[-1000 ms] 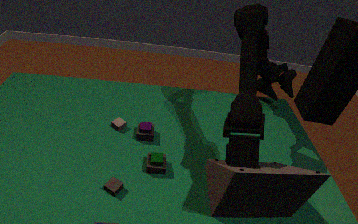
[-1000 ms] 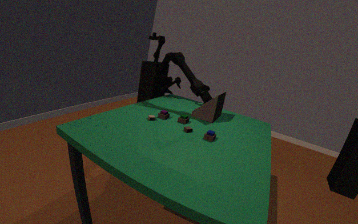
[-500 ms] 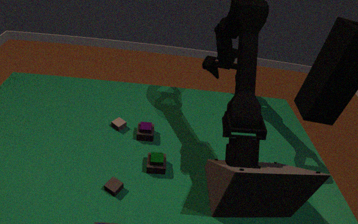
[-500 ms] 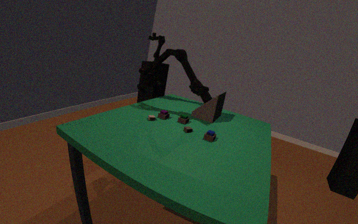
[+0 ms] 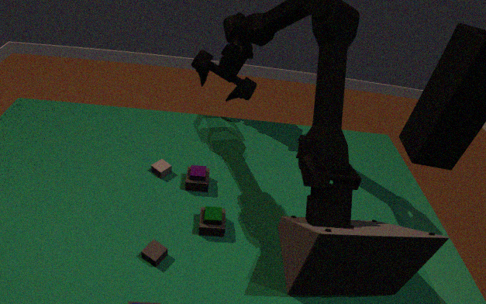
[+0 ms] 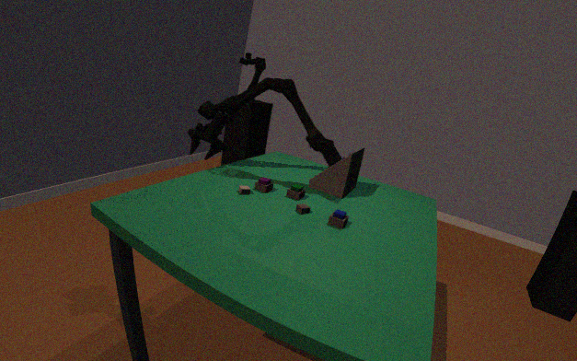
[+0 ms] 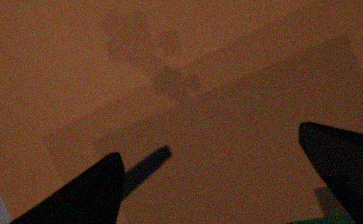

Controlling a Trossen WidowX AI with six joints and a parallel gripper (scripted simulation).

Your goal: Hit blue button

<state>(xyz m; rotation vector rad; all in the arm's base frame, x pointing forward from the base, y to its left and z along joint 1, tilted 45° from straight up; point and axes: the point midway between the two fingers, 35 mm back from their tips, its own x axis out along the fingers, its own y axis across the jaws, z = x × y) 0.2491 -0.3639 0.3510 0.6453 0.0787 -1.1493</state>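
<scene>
The worktop (image 6: 225, 258) is plain green. The buttons have blue (image 6: 340, 214), green (image 5: 213, 214) and purple (image 5: 198, 171) caps on brown bases. Two blocks (image 5: 154, 251) are tan-brown. The fingers (image 5: 240, 90) are black, and the floor (image 6: 37, 285) is orange.
</scene>
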